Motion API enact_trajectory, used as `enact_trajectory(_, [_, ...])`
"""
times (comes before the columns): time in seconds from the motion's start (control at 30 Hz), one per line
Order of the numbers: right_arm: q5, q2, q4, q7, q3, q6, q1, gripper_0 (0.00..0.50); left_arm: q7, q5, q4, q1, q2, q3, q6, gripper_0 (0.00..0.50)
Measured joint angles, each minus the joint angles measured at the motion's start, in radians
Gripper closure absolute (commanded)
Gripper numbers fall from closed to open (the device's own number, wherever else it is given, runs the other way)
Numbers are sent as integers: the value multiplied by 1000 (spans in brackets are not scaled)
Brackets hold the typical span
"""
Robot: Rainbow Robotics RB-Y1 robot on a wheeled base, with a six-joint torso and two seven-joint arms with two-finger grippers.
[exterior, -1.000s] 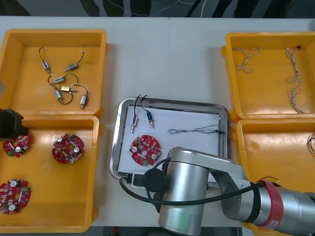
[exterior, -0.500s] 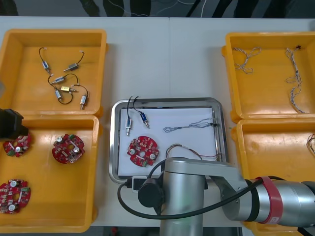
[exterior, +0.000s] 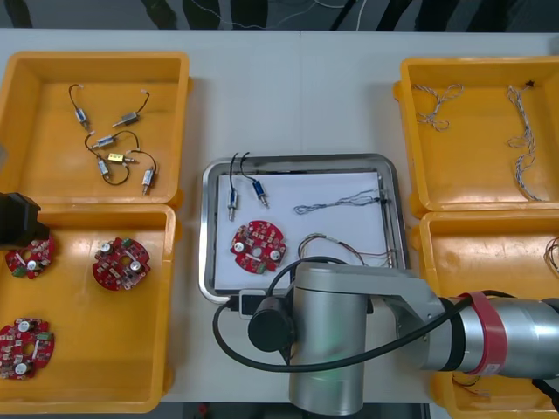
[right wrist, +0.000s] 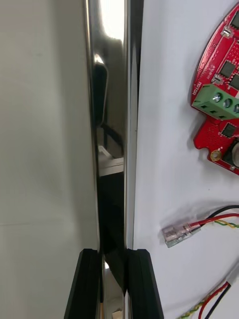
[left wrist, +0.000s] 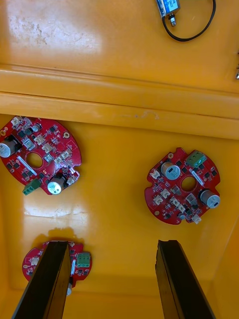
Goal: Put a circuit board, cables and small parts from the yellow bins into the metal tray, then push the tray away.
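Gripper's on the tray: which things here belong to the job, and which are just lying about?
In the job: right gripper clamped on the near rim of the metal tray; inside, circuit board, small metal parts, twisted blue and white cable, red and yellow cable.
Lying about: left gripper, open over spare circuit boards; yellow bins.

Front steeply overhead; wrists close above metal tray (right wrist: 110, 124), yellow bin (left wrist: 119, 65).

Bright, even light, with white glare along the metal tray (right wrist: 112, 30).
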Motion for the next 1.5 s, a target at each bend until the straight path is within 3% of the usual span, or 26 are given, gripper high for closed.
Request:
enact_trajectory(0.3, [0, -21, 10, -1, 0, 0, -68, 500, 0, 0, 0, 0, 0, 0, 0, 0])
enact_trajectory(0.8, [-2, -12, 138, -1, 1, -1, -167, 500, 0, 0, 0, 0, 0, 0, 0, 0])
enact_trajectory(1.03, [-50, -12, 150, -1, 1, -1, -213, 500, 0, 0, 0, 0, 0, 0, 0, 0])
enact_trajectory(1.5, [-54, -10, 167, -1, 1, -1, -255, 500, 0, 0, 0, 0, 0, 0, 0, 0])
